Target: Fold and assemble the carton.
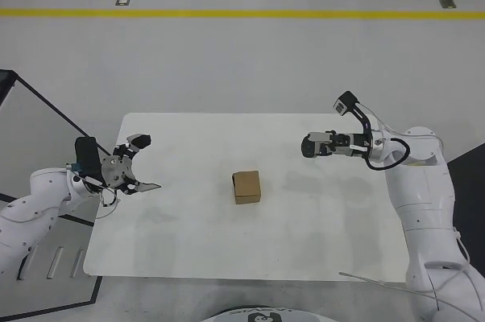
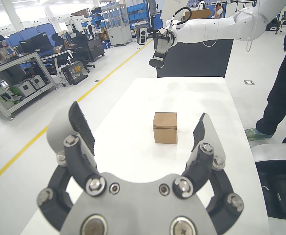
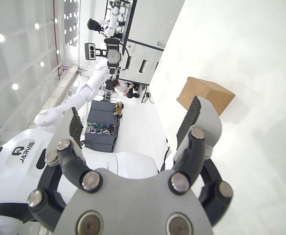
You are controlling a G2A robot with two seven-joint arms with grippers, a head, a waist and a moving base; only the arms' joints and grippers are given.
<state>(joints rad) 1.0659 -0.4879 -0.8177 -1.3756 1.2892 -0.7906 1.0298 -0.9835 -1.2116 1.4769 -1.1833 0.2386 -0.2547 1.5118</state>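
Your left jaws stood wide open, nothing between them, above left edge of table (image 1: 186,241), pointed toward its middle. Carton (image 1: 246,187) sat near table centre: brown, cube-shaped, flaps folded shut, one flap seam slightly gapped on side facing left jaws, touching neither pair. Your right jaws were parted too, empty, held above table right of carton, toward far edge, well apart from it.

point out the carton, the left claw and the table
carton (image 1: 246,187), top view, middle of its top face
left claw (image 2: 138,109), left wrist view, midway between its fingertips
table (image 1: 323,233), top view, bare part of its surface
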